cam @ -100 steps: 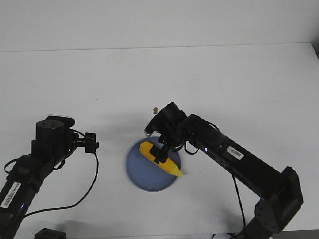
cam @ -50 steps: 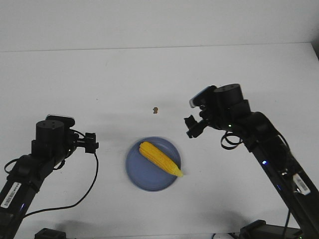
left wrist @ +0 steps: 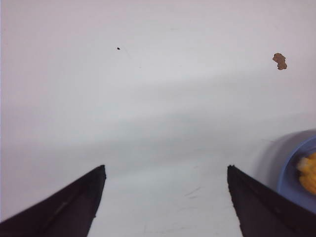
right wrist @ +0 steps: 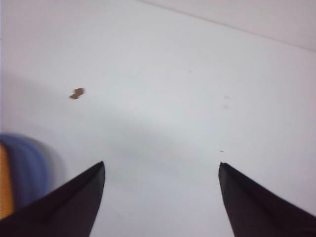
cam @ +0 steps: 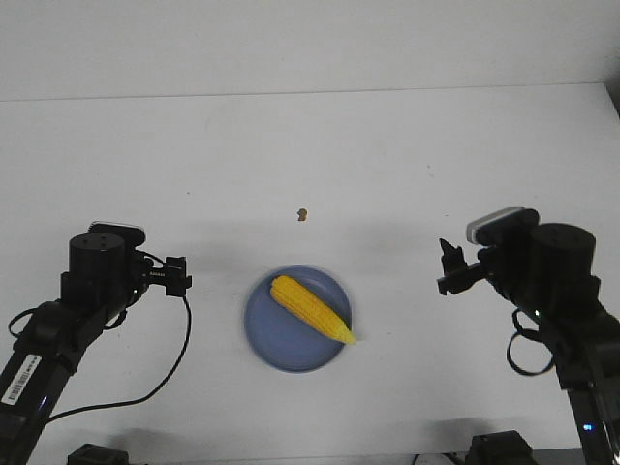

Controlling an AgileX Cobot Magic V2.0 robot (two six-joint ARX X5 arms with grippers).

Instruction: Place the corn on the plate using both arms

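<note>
Lies diagonally on the plate [cam: 281, 339], the corn [cam: 310, 308], pointed tip toward the plate's right rim and blunt end toward its far left rim, the tip sticking out a little past the rim. Sits near the table's [cam: 387, 155] front edge, about midway between its left and right edges. Held off to either side, well apart from the plate: left gripper [cam: 174, 276] toward the front left corner, right gripper [cam: 450, 271] toward the front right, neither touching anything. Spread wide and empty in both wrist views, dark fingers [left wrist: 64, 210] of the left over bare white surface, fingers [right wrist: 261, 205] of the right likewise (a sliver of blue plate and yellow cob at the frame edge in each). Farther back from the plate, toward the table's middle, a small brown speck [cam: 302, 213].
</note>
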